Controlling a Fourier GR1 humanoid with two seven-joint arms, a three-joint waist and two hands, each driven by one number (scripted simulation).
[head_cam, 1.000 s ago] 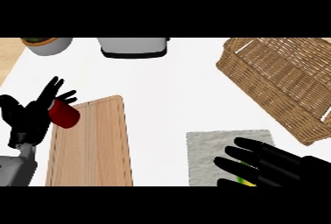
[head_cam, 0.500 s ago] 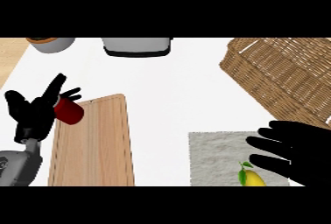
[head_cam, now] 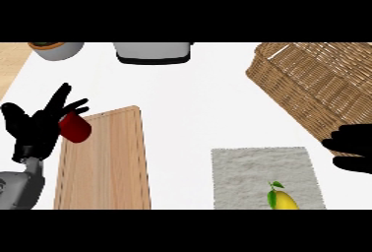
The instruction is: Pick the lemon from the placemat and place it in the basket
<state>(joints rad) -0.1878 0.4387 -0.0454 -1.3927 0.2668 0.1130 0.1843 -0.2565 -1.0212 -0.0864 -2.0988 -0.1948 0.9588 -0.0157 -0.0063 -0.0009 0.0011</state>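
Yellow lemon point(head_cam: 285, 201) with a green leaf lies on the grey woven placemat point(head_cam: 263, 170), near its lower edge

Head view: the right hand point(head_cam: 354, 147) shows at the right edge, beside the brown wicker basket point(head_cam: 320, 83); whether its fingers are apart or curled, I cannot tell. The left hand point(head_cam: 35, 127) rests at the left with fingers spread upward, holding a red cup point(head_cam: 75, 128) over the edge of the long wooden cutting board point(head_cam: 106, 162)

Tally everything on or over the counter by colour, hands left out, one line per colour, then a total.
Yellow: 1, the lemon
Red: 1, the cup
Wood or wicker brown: 2, the cutting board and the basket
Grey: 3, the placemat, the pot and the appliance
Total: 7
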